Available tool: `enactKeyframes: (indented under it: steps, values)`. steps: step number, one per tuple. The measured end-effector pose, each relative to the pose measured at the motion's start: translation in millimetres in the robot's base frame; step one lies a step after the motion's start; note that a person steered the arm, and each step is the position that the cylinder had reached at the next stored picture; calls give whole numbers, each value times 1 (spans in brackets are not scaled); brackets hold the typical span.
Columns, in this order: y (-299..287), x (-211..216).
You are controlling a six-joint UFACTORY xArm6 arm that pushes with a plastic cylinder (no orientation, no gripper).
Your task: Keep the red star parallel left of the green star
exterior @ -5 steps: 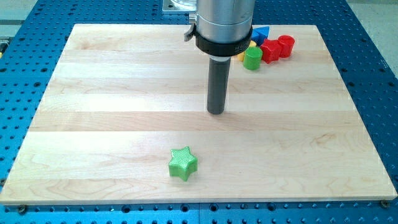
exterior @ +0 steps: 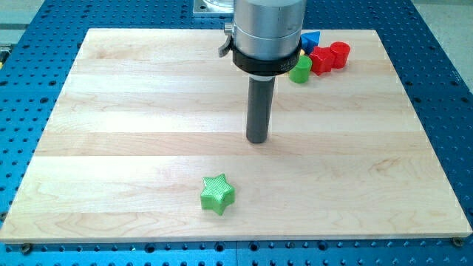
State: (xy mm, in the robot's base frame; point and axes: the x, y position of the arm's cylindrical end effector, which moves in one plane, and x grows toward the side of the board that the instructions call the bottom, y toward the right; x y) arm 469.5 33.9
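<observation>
The green star (exterior: 217, 193) lies near the view's bottom, a little left of centre, on the wooden board (exterior: 133, 111). The red star (exterior: 321, 60) sits in a cluster of blocks at the view's top right, far from the green star. My tip (exterior: 257, 139) rests on the board near the middle, above and right of the green star and well below and left of the red star. It touches no block.
Beside the red star are a red cylinder (exterior: 340, 53), a green cylinder (exterior: 300, 69) and a blue block (exterior: 310, 39), partly hidden behind the arm's body. A blue perforated table (exterior: 22, 89) surrounds the board.
My tip has moved slightly toward the view's bottom. The arm's body now hides more of the yellow block than before. No block has moved.
</observation>
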Motion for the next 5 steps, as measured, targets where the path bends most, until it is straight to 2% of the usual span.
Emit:
enactKeyframes:
  steps: [5]
  values:
    - [0,7]
